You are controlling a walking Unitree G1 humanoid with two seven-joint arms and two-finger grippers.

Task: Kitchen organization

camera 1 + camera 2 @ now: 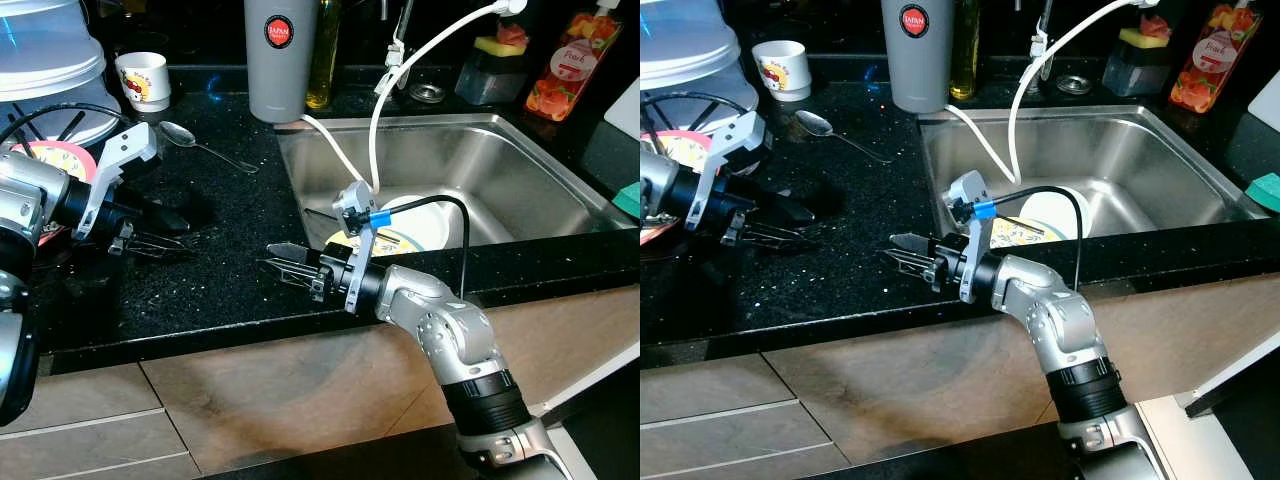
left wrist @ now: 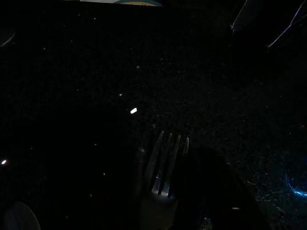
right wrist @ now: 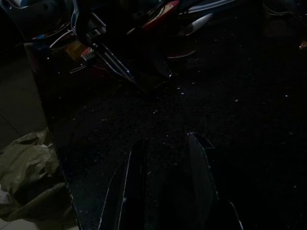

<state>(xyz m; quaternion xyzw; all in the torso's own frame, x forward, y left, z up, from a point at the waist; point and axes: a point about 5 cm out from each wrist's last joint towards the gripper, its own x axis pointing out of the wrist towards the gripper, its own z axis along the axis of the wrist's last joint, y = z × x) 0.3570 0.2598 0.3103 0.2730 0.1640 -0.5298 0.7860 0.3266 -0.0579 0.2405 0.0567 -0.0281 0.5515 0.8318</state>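
Left of the steel sink [image 1: 520, 170], the left gripper [image 1: 160, 228] stands open around a fork [image 2: 163, 167], seen against the black counter [image 1: 220, 270]. Nearer the sink, the right gripper [image 1: 283, 262] hovers, fingers parted, empty.

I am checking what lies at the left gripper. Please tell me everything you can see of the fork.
The fork is metal and silver-grey, with four long tines that shine faintly in the dark left wrist view. The left gripper stands open around the handle, which is hidden between the black fingers, so only the tines and neck show. It lies nearly level, seen against the black speckled countertop, with its tines pointing toward the sink. Whether the tines touch the counter cannot be told.
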